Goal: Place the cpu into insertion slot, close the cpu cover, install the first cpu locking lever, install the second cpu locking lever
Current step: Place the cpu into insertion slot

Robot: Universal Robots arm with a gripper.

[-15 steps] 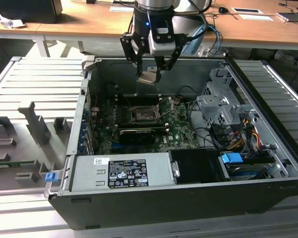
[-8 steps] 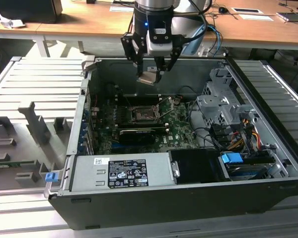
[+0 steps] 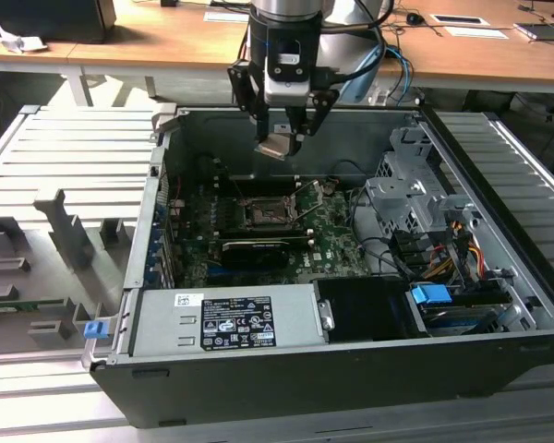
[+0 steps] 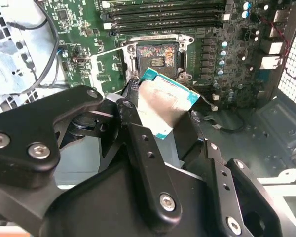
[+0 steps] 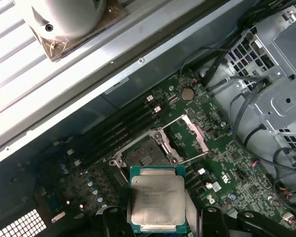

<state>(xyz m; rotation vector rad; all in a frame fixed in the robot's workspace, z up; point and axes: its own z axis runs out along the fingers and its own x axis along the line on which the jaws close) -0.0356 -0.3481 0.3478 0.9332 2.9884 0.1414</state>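
1. Your claw point(image 3: 283, 137) hangs over the open case point(image 3: 499, 360) on the grey table point(image 3: 65, 148). It is pinching the cpu point(image 3: 277, 148) by two opposite edges, silvery face outward.
2. The cpu is in the air, well apart from the slot point(image 3: 261, 214), which sits on the green board point(image 3: 337, 242) below. In the first wrist view the cpu point(image 5: 156, 200) appears beside the slot point(image 5: 144, 155), not over it.
3. The slot is bare. Its cover point(image 5: 196, 134) stands swung open beside it, with a thin wire lever point(image 5: 170, 122) raised alongside. By the look of things, the slot has been opened, but the cpu is not placed yet.
4. Watch the tilt. In the exterior view the cpu does not look level with the board, and in the second wrist view the cpu point(image 4: 163, 101) also sits at an angle above the slot point(image 4: 158, 55). A corner landing first could likely bend the slot's contacts.
5. Watch the alignment. If the cpu is off-centre or turned the wrong way, it would ride on the slot's rim instead of seating. These views do not show whether its corners match the slot's.
6. Watch the grip. You hold only thin edges, so a jolt could let the cpu slip and drop onto the board.
7. Watch the clearance. The raised cover and lever stand close to the slot, and a claw finger or the cpu's edge could snag them.
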